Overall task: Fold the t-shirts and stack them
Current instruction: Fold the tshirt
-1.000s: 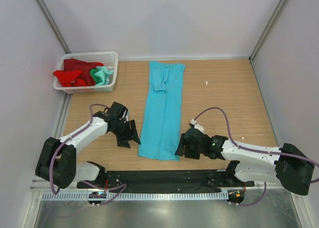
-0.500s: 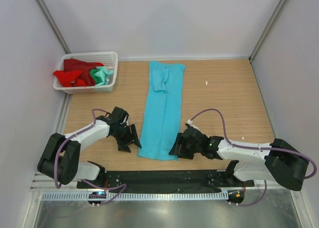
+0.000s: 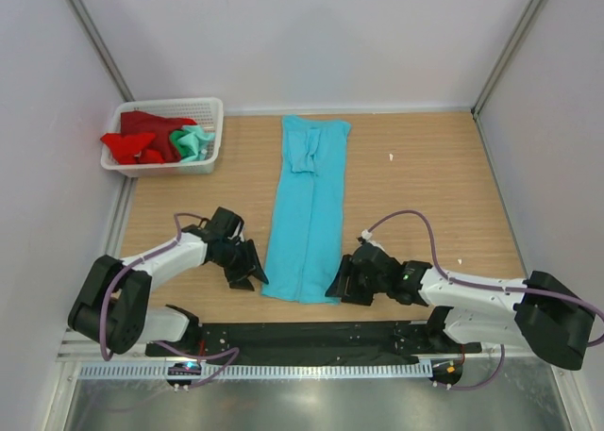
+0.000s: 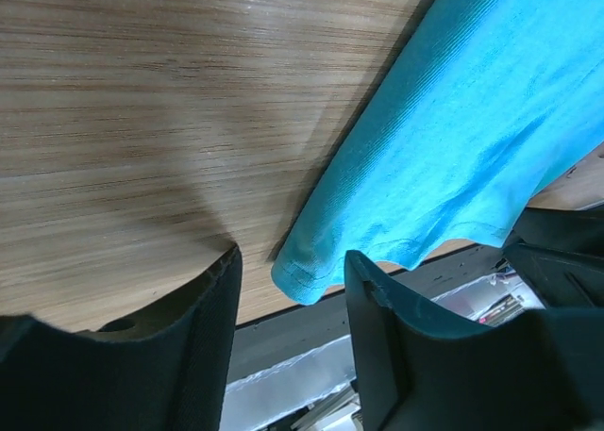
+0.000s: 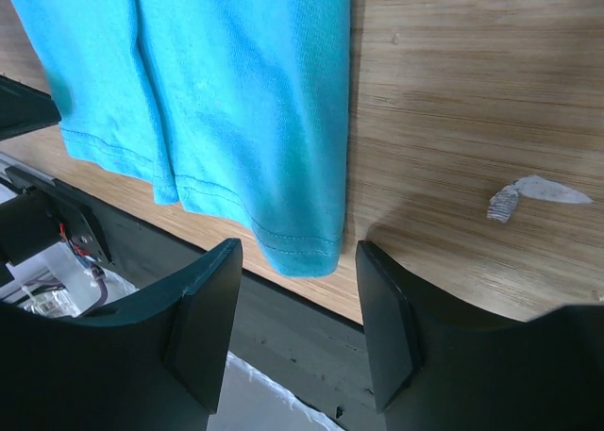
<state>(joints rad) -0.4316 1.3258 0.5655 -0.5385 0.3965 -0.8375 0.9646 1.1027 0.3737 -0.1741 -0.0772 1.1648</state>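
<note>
Turquoise cloth is stretching down the middle of the top view: a sky-blue t-shirt (image 3: 307, 214) folded into a long strip is lying flat on the pale wooden table (image 3: 425, 186). Its far end is showing a bunched flap I cannot read clearly. At the far left, a white plastic mesh basket (image 3: 160, 167) is holding a crumpled red shirt (image 3: 142, 140) and a mint green shirt (image 3: 193, 143); how many garments are buried in there is impossible to tell. The left gripper (image 3: 247, 266) is sitting low beside the strip's near left corner, and the right gripper (image 3: 340, 282) is doing the same at the near right corner. Their fingertips are too dark and small here to judge.

Over to the left wrist camera: the left gripper (image 4: 291, 256) is standing with its black fingers (image 4: 203, 337) spread wide, and the stitched hem corner of the turquoise shirt (image 4: 453, 139) is lying in the gap, not pinched. The rest of the shirt is running out of frame.

Now the right wrist: the right gripper (image 5: 297, 252) is also gaping, the hem corner of the shirt (image 5: 217, 91) poking between its tips, unclamped. A small white scrap (image 5: 528, 195) is lying on the wood nearby. Whether either fingertip is touching the table, I cannot tell.
</note>
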